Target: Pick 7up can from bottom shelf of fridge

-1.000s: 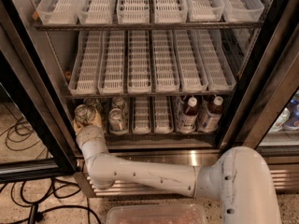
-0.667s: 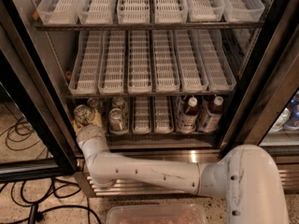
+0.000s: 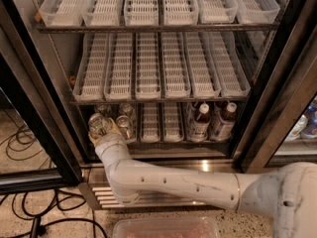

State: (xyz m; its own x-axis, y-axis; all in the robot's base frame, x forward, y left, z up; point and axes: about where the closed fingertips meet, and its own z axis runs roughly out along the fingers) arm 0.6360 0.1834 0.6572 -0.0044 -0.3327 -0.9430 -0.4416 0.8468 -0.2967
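a: had anything moved in that last second?
b: only a little. the arm had slid slightly to the right. the gripper had gone with it and stayed at the left end of the bottom shelf of the fridge.
a: and its grip?
b: the fingers were clamped round the can, one on each side, shiny top up.
a: so the can was out?
b: not quite, i'd judge. it sat at the shelf's front lip, just beside the other cans and well apart from the bottles on the right. whether it had lifted clear of its tray was hard to tell in that dim corner.
a: meaning?
b: the grasp looked made. drawing the can out of the fridge was what remained.
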